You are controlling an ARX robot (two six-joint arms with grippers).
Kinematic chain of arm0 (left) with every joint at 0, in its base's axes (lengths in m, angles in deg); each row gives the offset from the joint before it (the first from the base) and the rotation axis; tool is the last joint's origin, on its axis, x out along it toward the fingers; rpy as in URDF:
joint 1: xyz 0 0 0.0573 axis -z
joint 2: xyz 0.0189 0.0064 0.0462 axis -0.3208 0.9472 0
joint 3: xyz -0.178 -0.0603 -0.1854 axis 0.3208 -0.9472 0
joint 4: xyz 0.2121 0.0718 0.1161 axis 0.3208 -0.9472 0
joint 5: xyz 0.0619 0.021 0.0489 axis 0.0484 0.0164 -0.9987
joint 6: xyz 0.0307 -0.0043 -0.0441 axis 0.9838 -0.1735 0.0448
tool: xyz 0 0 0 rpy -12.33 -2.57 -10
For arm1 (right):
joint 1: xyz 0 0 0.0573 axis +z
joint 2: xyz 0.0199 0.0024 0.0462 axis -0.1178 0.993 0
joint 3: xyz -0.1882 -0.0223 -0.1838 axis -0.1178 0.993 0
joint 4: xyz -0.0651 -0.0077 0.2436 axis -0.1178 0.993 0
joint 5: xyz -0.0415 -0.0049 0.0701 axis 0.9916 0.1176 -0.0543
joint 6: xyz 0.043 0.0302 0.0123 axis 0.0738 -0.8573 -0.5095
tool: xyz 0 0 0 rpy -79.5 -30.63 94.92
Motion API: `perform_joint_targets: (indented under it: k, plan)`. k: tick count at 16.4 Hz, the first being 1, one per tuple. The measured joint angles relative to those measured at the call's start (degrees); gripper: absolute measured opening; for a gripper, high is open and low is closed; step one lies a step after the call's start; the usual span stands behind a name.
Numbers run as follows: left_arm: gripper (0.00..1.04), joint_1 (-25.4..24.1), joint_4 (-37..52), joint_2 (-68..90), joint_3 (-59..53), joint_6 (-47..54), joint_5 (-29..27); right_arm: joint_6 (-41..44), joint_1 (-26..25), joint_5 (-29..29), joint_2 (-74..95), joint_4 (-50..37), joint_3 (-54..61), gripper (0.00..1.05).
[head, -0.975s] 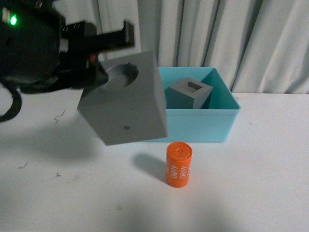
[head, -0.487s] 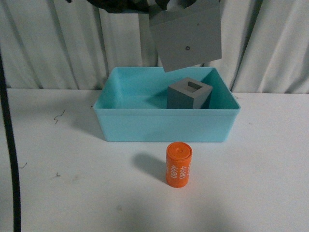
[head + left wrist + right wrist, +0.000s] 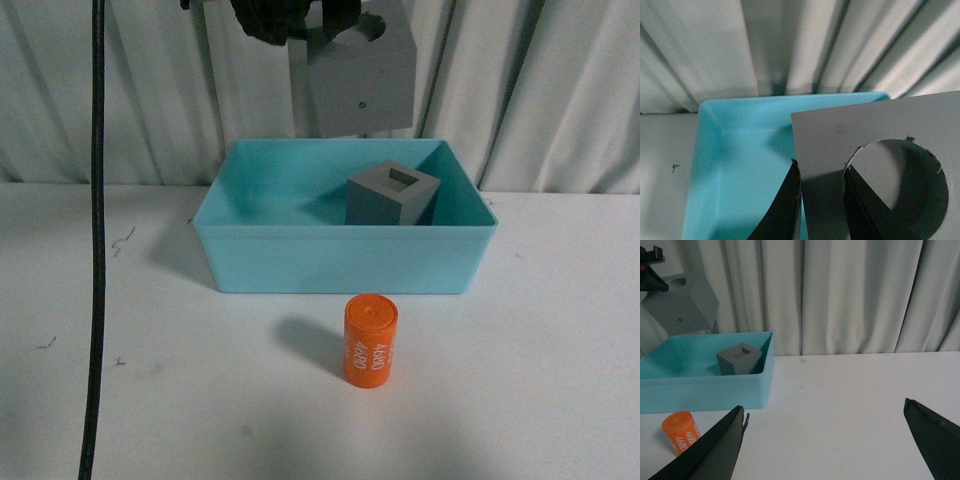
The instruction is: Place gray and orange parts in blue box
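The left hand (image 3: 823, 169) pinches a wall of the matte gray round-recessed cube (image 3: 362, 80) above the slope-walled turquoise box (image 3: 340, 262), which holds the rectangular-recessed cube (image 3: 392, 195). The orange cylinder (image 3: 371, 341) stands upright on the white desk (image 3: 150, 380). The right hand (image 3: 824, 407) gapes, released.

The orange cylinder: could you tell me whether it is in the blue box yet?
Out. The orange cylinder stands upright on the table, in front of the blue box, clear of its wall.

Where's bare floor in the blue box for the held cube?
The left half of the blue box is bare, between its left wall and the gray cube inside. The right rear is crowded by that cube. The held cube hangs above the box.
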Motion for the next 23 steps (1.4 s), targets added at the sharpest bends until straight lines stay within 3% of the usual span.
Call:
perform_joint_targets:
  k: [23]
  plan:
    - [0.18, -4.72, 8.98, 13.68, -0.31, 9.35, -4.02, 0.0, 0.0, 0.0, 0.0, 0.02, 0.0, 0.98]
